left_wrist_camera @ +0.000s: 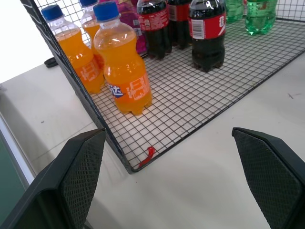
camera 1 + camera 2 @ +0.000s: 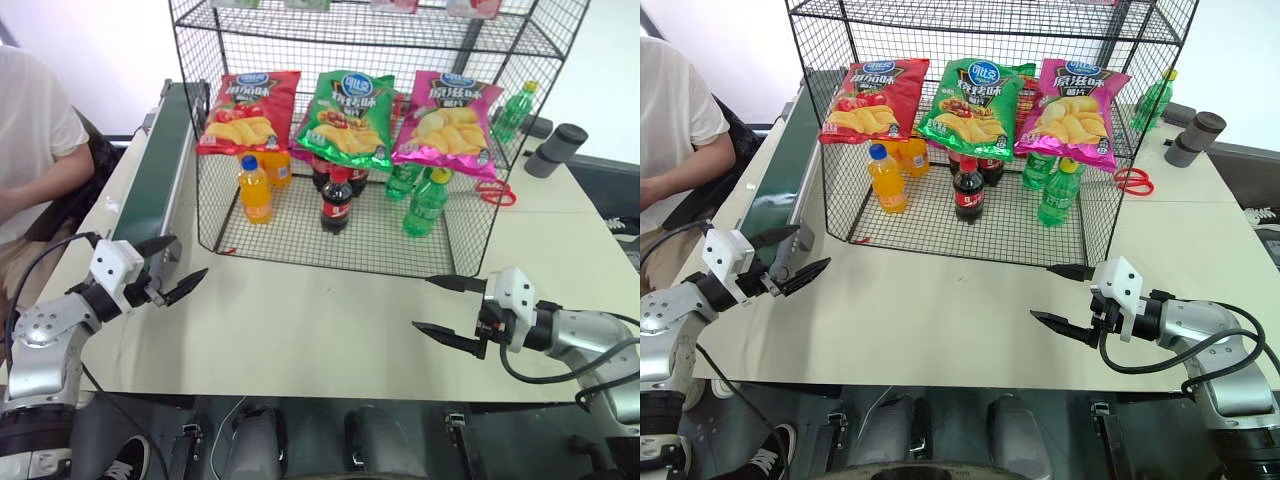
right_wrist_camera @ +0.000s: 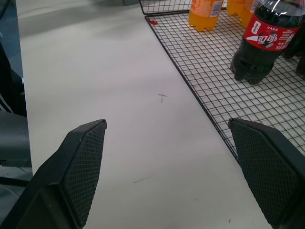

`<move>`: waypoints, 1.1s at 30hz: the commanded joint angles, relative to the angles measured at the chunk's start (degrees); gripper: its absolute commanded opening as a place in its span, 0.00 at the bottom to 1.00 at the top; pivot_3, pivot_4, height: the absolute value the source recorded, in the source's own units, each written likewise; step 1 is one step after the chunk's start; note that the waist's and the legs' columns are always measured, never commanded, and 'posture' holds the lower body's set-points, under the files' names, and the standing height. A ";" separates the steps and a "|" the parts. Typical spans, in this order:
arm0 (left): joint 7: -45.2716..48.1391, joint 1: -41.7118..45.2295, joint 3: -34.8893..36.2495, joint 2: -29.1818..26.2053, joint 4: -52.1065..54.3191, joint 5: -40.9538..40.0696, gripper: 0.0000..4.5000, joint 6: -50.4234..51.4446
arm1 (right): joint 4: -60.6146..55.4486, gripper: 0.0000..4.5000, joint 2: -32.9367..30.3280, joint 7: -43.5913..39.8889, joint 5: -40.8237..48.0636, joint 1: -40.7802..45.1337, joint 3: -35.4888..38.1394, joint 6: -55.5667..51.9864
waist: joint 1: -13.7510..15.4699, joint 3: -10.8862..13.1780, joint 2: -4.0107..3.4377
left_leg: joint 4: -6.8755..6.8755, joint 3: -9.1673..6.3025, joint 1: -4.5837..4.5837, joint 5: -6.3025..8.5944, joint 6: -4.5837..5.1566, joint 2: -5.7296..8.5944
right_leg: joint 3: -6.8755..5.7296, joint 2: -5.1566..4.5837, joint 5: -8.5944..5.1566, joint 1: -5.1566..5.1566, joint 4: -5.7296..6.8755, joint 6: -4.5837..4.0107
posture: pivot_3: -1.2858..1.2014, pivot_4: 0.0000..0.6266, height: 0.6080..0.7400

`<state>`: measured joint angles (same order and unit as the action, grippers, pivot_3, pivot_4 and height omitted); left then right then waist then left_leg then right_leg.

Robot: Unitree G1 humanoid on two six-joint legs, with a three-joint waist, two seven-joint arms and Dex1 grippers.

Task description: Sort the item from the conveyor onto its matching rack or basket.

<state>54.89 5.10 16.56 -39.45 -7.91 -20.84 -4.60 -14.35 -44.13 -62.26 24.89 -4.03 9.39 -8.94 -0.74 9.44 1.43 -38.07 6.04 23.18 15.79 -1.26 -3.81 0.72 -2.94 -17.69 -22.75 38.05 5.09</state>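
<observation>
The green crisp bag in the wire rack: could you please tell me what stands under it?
Under the green crisp bag in the wire rack, cola bottles stand on the bottom grid. The bag covers the tops of the rear ones, so their number is unclear.

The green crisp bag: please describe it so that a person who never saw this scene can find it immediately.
Look at the tall black wire rack on the pale table. Three crisp bags hang in a row above the bottles. The green crisp bag is the middle one, between the red bag and the magenta bag.
</observation>
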 commanded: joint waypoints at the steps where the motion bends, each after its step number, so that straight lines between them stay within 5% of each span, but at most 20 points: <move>1: 0.35 0.19 0.78 -0.51 0.62 -0.49 1.00 -1.11 | -0.97 0.95 -0.04 0.20 0.65 0.60 0.76 0.35 | 0.02 0.00 0.00 | 0.00 0.00 0.00 0.00 0.00 0.00 | 0.00 0.00 0.00 0.00 0.01 0.00 | 0.52 0.24 1.00; 33: -2.80 -2.05 0.22 1.08 2.82 1.36 1.00 -3.81 | 3.68 0.95 0.11 -1.87 0.63 5.65 -0.94 0.51 | 0.02 -0.01 -0.01 | -0.04 0.00 -0.01 -0.01 -0.01 -0.01 | 0.02 0.04 0.01 0.00 0.04 0.01 | 0.52 0.24 1.00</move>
<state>52.72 3.24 16.38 -38.28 -7.05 -19.24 -7.99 -10.63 -43.85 -63.66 25.05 1.06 7.59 -9.40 -0.72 9.44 1.42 -38.11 6.04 23.17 15.78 -1.27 -3.82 0.74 -2.90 -17.68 -22.74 38.09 5.10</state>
